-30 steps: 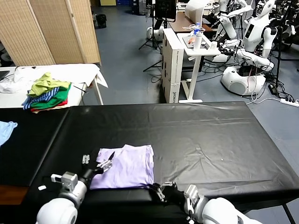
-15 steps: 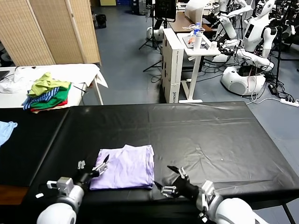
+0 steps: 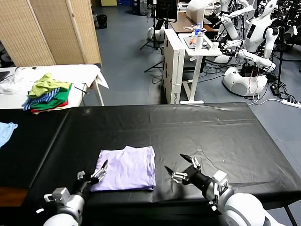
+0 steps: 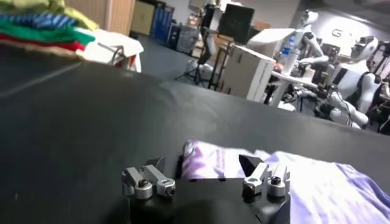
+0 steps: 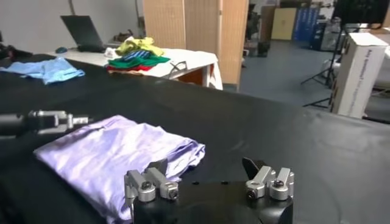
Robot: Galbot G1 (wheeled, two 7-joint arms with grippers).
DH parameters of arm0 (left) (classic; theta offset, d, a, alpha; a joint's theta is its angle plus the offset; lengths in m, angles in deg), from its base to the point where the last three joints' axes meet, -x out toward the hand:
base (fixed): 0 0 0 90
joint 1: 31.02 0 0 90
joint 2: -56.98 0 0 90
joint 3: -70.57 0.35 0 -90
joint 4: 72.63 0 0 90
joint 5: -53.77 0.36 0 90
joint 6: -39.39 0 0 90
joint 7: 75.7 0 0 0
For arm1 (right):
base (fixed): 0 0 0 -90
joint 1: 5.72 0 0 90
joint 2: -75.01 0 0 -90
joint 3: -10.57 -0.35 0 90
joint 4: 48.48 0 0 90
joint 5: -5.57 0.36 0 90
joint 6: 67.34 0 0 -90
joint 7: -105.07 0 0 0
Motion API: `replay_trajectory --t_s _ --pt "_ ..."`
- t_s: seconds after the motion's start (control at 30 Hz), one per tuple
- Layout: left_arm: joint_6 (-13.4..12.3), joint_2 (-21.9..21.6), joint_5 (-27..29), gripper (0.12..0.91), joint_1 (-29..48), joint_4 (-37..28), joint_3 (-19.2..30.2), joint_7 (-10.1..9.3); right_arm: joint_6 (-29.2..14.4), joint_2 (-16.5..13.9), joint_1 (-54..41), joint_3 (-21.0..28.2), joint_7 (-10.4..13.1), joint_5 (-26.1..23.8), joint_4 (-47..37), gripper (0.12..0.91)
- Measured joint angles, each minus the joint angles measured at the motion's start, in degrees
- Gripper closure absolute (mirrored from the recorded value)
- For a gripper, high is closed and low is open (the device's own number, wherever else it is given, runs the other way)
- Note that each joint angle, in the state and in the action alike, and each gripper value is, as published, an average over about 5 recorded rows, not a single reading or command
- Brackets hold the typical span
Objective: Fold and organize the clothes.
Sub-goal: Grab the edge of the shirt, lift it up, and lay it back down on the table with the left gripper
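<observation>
The clothes are one pale lavender T-shirt (image 3: 126,168), lying folded into a flat rectangle near the front edge of the black table (image 3: 202,132). My left gripper (image 3: 92,172) hovers open at the shirt's near left corner, and in the left wrist view (image 4: 202,163) the shirt's corner (image 4: 317,182) lies just beyond its fingers. My right gripper (image 3: 173,162) stands open over bare table, just right of the shirt's right edge. The right wrist view (image 5: 204,164) shows nothing between its fingers, with the shirt (image 5: 116,152) beside them.
A pile of green, striped and red clothes (image 3: 47,94) sits on a white table at the back left. A light blue garment (image 3: 5,129) lies at the far left edge. Beyond the black table stand a white desk (image 3: 181,70) and other robots.
My right gripper has opened and moved right, out from the shirt's near edge onto bare table. My left gripper has lowered and shifted slightly toward the near left, still at the shirt's near left corner.
</observation>
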Motion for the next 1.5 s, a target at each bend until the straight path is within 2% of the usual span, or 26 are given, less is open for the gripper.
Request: replay_trajectory --t_s 0.27,0.57,0.67,0.87,0.93,1.17,1.3,1.5 --pt "0.3 1.94 -5.14 0.135 -0.21 -0.76 -1.0 0.02 -0.1 0.5 -0.11 -0.5 0.0 0.12 -0.1 0.118" --pt "-0.04 3.06 -5.39 0.305 -0.5 -1.86 -0.99 0.3 -0.17 0.86 -0.33 -0.65 0.0 0.12 -0.14 0.118" --pt "0.11 3.17 -6.44 0.422 -0.43 -2.01 -1.06 0.28 -0.22 1.04 -0.36 -0.67 0.0 0.11 -0.18 0.118" --pt "1.46 3.19 -11.12 0.788 -0.18 -1.78 -1.65 -0.39 -0.25 1.49 -0.59 -0.71 0.1 -0.04 -0.26 0.118" --pt "1.71 2.94 -10.73 0.844 -0.21 -1.47 -1.91 -0.77 -0.25 1.67 -0.71 -0.9 0.27 -0.06 -0.36 0.118" --pt "-0.26 -0.94 0.27 0.849 -1.15 1.11 -4.09 -0.14 -0.26 2.77 -1.02 -1.18 0.66 -0.33 -1.13 0.118" --pt "-0.91 -5.95 5.36 0.849 -2.33 3.55 -6.7 0.15 -0.26 3.58 -1.17 -0.79 0.7 -0.79 -1.66 0.118" --pt "-2.13 -15.39 7.53 0.849 -5.74 6.6 -14.08 0.23 -0.26 4.66 -1.71 -0.13 0.76 -0.99 -2.34 0.118"
